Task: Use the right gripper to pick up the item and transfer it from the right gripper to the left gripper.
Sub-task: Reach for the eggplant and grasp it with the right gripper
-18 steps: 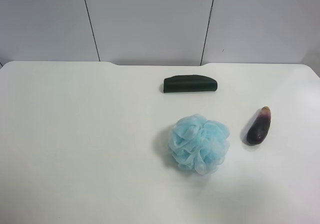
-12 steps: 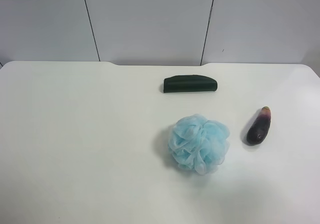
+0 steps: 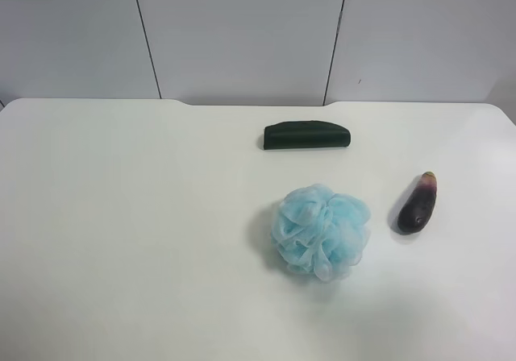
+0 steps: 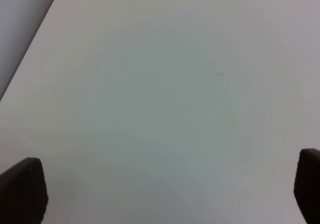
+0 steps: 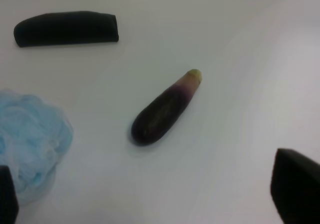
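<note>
Two tools stand with their jaws wide apart, and neither holds anything. The right tool [image 5: 150,194] hangs above the counter [image 3: 121,216]. In its wrist view only the dark fingertips show, at the lower corners. The item [image 5: 165,109] lies flat on the counter ahead of this tool and is not yet between the jaws. In the high view it is at the right side of the counter, lying obliquely, with the pale tip toward the far side and the thick dark end toward the near side. The blue pouf [image 3: 321,230] sits near it on the left, with a strip of bare counter between them. The dark green case [image 3: 306,135] lies well apart, farther back. The left tool [image 4: 165,189] looks down on bare counter only.

In my judgement the pick-up is not yet begun, and several things could go wrong:
- The item looks glossy, round and tapered. If the jaws close near the thin tip, or along its length instead of across it, it may slip out or roll away.
- If the right tool comes down too far to the left, one finger may catch the loose mesh of the pouf and drag it.
- A grip on the very middle would leave little free length for the left tool at the handover.
- If the right jaws part before the left ones are clamped, the item would fall to the counter.
</note>
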{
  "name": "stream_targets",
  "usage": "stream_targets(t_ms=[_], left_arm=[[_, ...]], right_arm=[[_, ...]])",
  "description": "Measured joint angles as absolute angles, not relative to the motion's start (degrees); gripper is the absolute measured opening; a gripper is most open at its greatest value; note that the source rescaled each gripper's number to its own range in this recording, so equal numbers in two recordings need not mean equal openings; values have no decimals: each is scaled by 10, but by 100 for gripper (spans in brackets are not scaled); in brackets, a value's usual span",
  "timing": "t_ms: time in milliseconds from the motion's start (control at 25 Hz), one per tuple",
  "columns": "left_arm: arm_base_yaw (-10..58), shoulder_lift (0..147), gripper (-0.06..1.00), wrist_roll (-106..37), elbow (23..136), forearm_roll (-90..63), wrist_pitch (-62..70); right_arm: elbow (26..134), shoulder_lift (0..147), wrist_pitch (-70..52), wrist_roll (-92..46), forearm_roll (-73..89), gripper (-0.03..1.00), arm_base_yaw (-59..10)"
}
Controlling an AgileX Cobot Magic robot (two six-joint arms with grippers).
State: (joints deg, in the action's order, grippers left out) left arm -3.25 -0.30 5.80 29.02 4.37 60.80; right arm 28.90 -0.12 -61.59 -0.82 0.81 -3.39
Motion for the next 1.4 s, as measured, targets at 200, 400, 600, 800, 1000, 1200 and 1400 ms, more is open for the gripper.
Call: stream_targets(t_ms=[200, 400, 600, 800, 1000, 1200, 1400], left_arm=[[-33, -3, 100, 58, 290, 44, 608], [-33, -3, 100, 58, 290, 44, 608], [-33, -3, 100, 58, 290, 44, 608], [-33, -3, 100, 58, 290, 44, 608], [-33, -3, 100, 58, 290, 44, 608], [-33, -3, 100, 58, 290, 44, 608], [-33, -3, 100, 58, 290, 44, 608]], right_arm=[[289, -1, -616, -8, 8, 100, -34], [289, -1, -616, -8, 8, 100, -34], [289, -1, -616, -8, 8, 100, -34], [289, -1, -616, -8, 8, 100, -34], [289, 16, -616, 20, 6, 100, -34], [321, 129, -623, 59, 6, 100, -34], [370, 277, -626, 87, 6, 100, -34]])
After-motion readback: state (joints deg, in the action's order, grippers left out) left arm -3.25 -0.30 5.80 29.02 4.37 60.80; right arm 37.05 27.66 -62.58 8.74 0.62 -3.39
